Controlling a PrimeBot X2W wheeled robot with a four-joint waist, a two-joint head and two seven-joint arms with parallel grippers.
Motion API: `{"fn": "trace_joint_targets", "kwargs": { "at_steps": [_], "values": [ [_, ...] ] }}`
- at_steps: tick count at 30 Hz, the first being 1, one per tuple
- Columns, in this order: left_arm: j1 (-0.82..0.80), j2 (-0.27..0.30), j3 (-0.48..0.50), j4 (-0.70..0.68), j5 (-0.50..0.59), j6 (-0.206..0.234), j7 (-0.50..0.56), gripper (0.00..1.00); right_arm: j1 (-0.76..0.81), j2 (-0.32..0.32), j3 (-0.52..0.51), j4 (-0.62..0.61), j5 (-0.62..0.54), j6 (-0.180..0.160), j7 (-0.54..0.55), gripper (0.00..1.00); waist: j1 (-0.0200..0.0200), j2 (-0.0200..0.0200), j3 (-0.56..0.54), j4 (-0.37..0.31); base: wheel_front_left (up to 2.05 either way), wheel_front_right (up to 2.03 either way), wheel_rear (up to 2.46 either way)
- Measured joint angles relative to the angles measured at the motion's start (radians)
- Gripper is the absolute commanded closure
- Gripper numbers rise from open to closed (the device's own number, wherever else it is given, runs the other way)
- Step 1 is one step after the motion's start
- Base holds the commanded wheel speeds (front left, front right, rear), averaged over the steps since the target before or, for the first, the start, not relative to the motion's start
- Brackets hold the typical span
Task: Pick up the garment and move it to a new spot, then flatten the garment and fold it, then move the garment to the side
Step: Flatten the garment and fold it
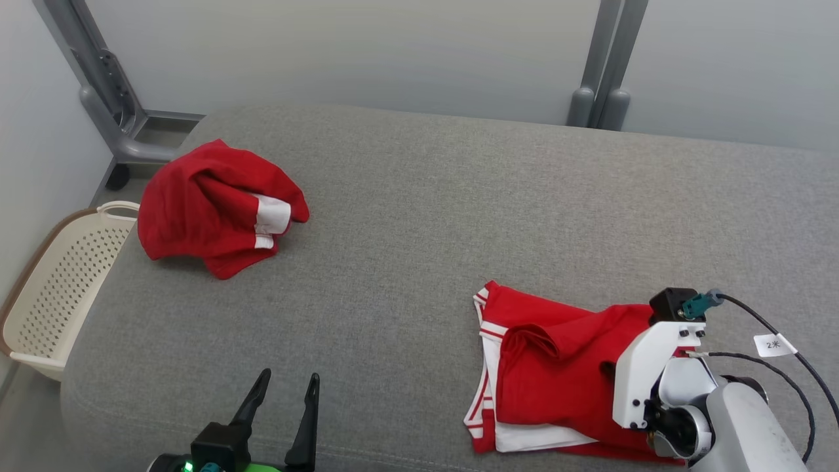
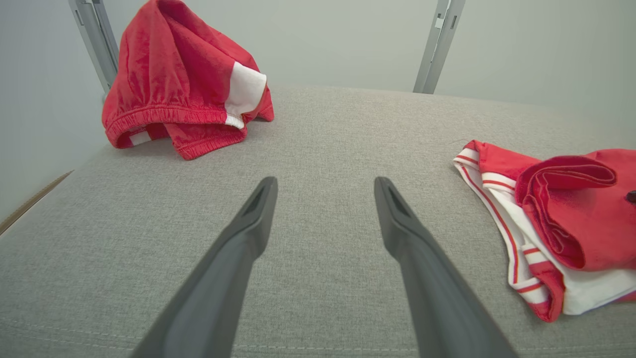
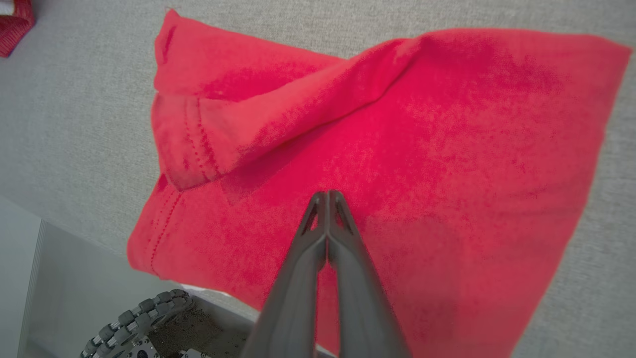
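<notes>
A folded red garment with white trim [image 1: 550,373] lies on the grey cushion at the front right, near its front edge. My right wrist [image 1: 655,367] hangs over its right half and hides the fingers in the head view. In the right wrist view, my right gripper [image 3: 327,193] is shut, its tips pressed together just over the red cloth [image 3: 422,149], with no cloth seen between them. My left gripper [image 1: 289,375] stands open over bare cushion at the front left, the garment [image 2: 571,219] off to its right. A second, crumpled red garment [image 1: 210,206] sits at the back left [image 2: 184,84].
The grey cushioned surface [image 1: 419,216] spreads wide between the two garments. A cream perforated basket [image 1: 59,282] stands on the floor past the left edge. Grey metal posts [image 1: 600,65] rise at the back. A wheel of my base [image 3: 134,323] shows below the front edge.
</notes>
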Motion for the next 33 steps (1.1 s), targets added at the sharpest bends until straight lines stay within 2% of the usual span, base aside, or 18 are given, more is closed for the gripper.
{"fn": "trace_joint_targets", "kwargs": {
  "at_steps": [23,30,31,32,33],
  "values": [
    [-0.032,-0.006,-0.038,0.014,-0.016,0.000,0.000,0.00,-0.286,0.001,0.052,0.356,-0.011,0.000,-0.116,1.00,0.0000,0.0000,0.058,0.119,0.00,0.00,0.00],
    [-0.037,-0.007,-0.032,0.017,-0.018,0.000,0.000,0.00,-0.370,0.002,0.087,0.396,0.007,0.000,-0.161,1.00,0.0000,0.0000,0.073,0.136,0.00,0.00,0.00],
    [-0.037,-0.008,-0.027,0.018,-0.017,0.000,0.000,0.00,-0.378,0.002,0.089,0.397,0.015,0.000,-0.163,0.89,0.0000,0.0000,0.072,0.134,0.00,0.00,0.00],
    [-0.037,-0.008,-0.021,0.019,-0.017,0.000,0.000,0.00,-0.385,0.002,0.092,0.395,0.020,0.000,-0.165,0.58,0.0000,0.0000,0.070,0.131,0.00,0.00,0.00],
    [-0.036,-0.008,-0.016,0.018,-0.017,0.000,0.000,0.00,-0.390,0.002,0.093,0.392,0.023,0.000,-0.169,0.15,0.0000,0.0000,0.067,0.127,0.00,0.00,0.00]
  ]
}}
